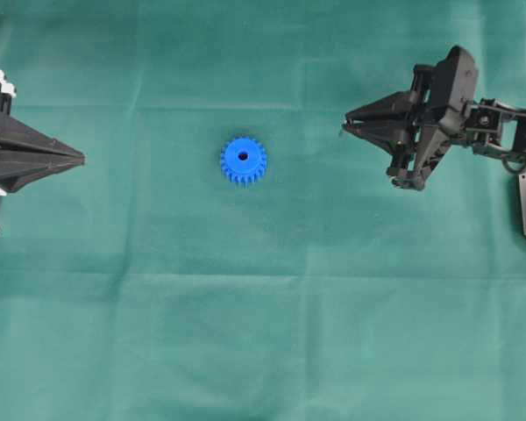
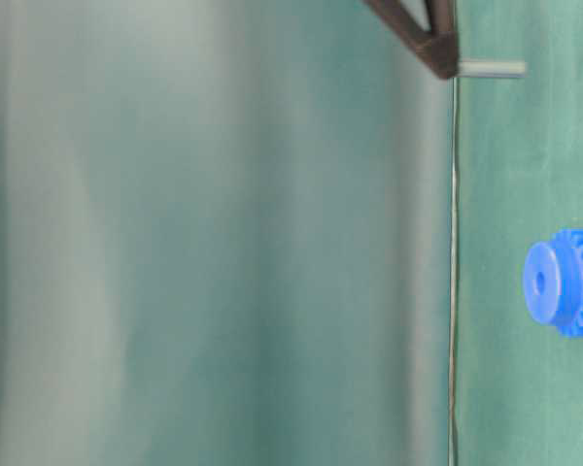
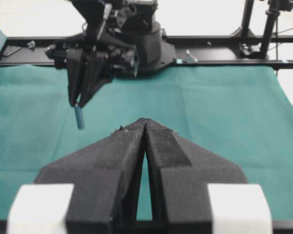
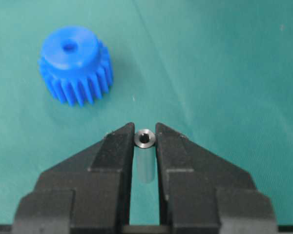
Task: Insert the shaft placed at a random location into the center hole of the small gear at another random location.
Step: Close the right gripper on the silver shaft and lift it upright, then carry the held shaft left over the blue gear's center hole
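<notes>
The shaft point(image 4: 145, 139), a short silvery-grey pin, is clamped between the two fingertips of the right gripper point(image 4: 145, 138), its recessed end face toward the right wrist camera. In the left wrist view the shaft point(image 3: 79, 117) hangs point-down below that gripper point(image 3: 79, 103), above the green cloth. The small gear point(image 1: 243, 160), bright blue, lies flat near the centre of the table point(image 1: 263, 333), hub and center hole point(image 1: 243, 156) facing up; the right gripper point(image 1: 347, 124) stands well apart at the gear's 3 o'clock. The left gripper point(image 1: 81, 159), jaws pressed together on nothing, rests at the gear's 9 o'clock, also well apart.
</notes>
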`<state>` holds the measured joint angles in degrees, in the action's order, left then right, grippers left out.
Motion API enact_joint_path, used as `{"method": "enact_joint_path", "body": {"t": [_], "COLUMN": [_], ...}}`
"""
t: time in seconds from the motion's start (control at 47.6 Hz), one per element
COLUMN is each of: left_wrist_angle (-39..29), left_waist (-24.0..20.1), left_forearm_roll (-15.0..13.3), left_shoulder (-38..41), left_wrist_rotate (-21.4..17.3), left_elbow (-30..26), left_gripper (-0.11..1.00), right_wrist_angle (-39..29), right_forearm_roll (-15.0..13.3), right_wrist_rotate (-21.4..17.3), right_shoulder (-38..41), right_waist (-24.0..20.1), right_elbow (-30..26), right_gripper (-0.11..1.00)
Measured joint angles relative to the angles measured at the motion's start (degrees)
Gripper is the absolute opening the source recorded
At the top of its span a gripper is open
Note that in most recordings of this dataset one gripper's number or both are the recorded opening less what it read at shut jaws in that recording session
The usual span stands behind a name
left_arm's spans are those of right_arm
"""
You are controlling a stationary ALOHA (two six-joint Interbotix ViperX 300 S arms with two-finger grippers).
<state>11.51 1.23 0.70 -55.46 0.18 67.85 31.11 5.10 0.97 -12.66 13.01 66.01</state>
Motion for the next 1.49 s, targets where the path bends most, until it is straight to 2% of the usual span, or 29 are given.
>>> {"method": "enact_joint_path", "body": {"t": [0.252,0.631,1.198,1.493], "left_wrist_angle": [-0.2,-0.4,-1.1,-1.2], "left_waist": [0.0,0.0,0.0,0.0], "left_forearm_roll": [0.1,0.0,0.1,0.0], "left_shoulder": [0.0,0.0,0.1,0.0], "left_wrist_rotate": [0.0,0.0,0.0,0.0], "left_elbow": [0.0,0.0,0.0,0.0], "left_gripper": [0.0,0.0,0.0,0.0], "right_wrist_angle": [-2.7,-2.7,-4.0,-5.2], "right_forearm_roll": [0.0,0.0,-1.1,-1.5], "right_wrist_rotate": [0.6,0.7,1.2,1.2], "right_shoulder": [-1.8,2.3,16.6,19.7], "right_waist": [0.0,-0.9,-6.0,-6.3], "right_elbow": [-0.9,-4.6,-20.7,-25.2], "right_gripper": [0.13,0.13,0.13,0.13]}}
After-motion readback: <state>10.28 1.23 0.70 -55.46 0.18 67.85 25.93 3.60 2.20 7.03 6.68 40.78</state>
